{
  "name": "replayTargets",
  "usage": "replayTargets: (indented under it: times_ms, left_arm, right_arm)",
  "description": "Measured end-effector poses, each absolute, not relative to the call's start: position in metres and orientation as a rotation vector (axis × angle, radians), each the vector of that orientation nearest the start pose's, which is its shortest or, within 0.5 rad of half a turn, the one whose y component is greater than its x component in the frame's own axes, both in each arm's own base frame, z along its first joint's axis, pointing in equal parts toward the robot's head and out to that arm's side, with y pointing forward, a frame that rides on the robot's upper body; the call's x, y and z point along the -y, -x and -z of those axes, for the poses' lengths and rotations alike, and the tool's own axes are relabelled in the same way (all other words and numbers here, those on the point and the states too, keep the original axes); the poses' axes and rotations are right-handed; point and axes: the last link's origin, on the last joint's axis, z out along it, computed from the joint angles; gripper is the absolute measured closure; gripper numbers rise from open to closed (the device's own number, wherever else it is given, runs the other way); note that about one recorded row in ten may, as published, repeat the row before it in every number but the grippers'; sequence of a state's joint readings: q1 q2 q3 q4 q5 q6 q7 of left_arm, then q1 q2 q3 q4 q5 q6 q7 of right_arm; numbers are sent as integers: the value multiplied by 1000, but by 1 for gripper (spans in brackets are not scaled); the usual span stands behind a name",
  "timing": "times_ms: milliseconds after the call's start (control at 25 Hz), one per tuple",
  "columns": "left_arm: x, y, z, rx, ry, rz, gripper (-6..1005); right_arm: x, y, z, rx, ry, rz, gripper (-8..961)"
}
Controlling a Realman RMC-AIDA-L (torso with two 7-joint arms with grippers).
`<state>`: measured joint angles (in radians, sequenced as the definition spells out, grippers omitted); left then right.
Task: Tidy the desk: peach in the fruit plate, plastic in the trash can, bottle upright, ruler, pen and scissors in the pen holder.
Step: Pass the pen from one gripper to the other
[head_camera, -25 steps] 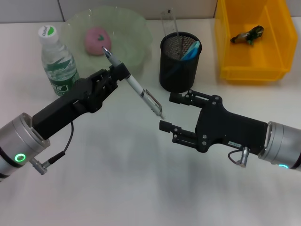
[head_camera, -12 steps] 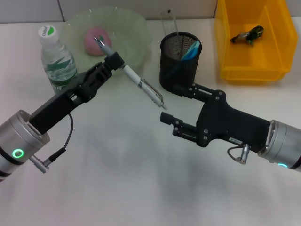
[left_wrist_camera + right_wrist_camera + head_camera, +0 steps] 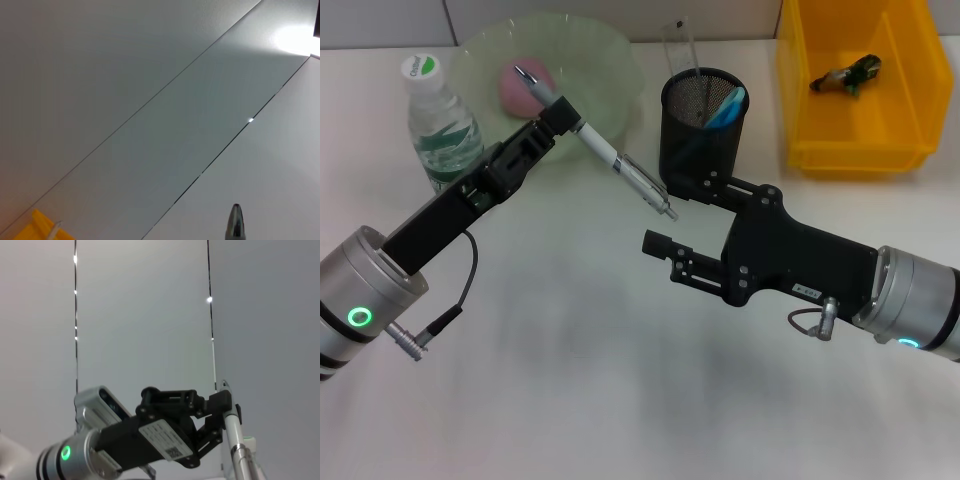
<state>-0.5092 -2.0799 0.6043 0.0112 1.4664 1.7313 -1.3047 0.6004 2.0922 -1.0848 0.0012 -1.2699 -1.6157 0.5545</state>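
The pen (image 3: 610, 157) is clamped in the left end effector (image 3: 556, 118), raised beside the pen holder (image 3: 703, 130), apparently for handover; the right end effector (image 3: 678, 215) is spread wide below its tip.

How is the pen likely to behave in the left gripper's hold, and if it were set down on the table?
The pen looks stiff: gripped near one end by the left gripper, its long free end sticks out straight without sagging. That off-centre hold could let it pivot if bumped. Its round, partly metallic barrel would probably roll on the table.
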Motion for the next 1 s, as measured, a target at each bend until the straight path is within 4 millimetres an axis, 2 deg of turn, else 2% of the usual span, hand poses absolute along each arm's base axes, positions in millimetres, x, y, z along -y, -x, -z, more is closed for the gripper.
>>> replayTargets:
  times_ms: [440,720,1000]
  left_arm:
    - [-283,246,33,1162,2136,1705,849]
    - [-282,244,31,1178,2137,1734,848]
    - [-282,245,31,1204,2122,1748,848]
  right_arm:
    - [-297,-221,71,-633,2574,-1303,300]
    - [-300,-219,69,-799,2581,-1332,301]
    - [-296,-217,69,-839,2603,-1367,301]
